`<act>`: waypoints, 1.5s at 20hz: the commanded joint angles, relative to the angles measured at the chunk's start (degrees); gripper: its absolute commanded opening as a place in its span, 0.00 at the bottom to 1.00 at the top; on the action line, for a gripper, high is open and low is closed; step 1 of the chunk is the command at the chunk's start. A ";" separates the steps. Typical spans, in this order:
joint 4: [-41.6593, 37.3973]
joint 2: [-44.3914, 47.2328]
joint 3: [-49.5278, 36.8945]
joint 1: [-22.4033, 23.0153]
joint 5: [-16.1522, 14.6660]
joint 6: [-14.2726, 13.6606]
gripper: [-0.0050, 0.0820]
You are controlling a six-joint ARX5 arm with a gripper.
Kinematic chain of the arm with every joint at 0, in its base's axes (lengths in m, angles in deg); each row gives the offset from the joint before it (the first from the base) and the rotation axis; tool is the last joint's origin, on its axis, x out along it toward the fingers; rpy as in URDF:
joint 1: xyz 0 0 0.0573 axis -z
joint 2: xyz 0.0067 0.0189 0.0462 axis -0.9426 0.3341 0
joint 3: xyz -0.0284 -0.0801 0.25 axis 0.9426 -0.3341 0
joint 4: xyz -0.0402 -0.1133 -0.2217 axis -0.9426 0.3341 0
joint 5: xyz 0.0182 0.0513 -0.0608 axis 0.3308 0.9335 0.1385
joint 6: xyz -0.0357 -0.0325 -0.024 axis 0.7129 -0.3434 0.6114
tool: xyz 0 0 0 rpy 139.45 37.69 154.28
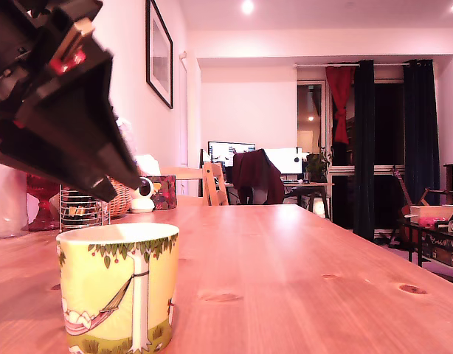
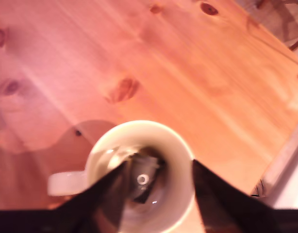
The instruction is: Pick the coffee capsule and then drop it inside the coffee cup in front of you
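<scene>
Wooden table (image 1: 300, 265) holds the yellow cup (image 1: 119, 287). Right above the cup hangs the gripper (image 2: 158, 182), fingers spread apart and holding nothing. Straight below it, the coffee capsule (image 2: 142, 178) seems to lie inside the cup already.

Wooden table (image 1: 300, 258), wire-mesh holder (image 1: 83, 208), white round gadget (image 1: 143, 195), framed picture (image 1: 159, 51), distant monitors (image 1: 231, 152).

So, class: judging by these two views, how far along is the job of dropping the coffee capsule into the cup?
Looks done: a small greyish shape, likely the coffee capsule, lies inside the coffee cup, though blur leaves some doubt. In hand: nothing; the gripper hangs open above the cup, its fingers empty. Left: probably only moving the arm away.
</scene>
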 commanded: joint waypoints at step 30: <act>15.23 -23.08 0.52 -16.39 10.80 2.91 0.03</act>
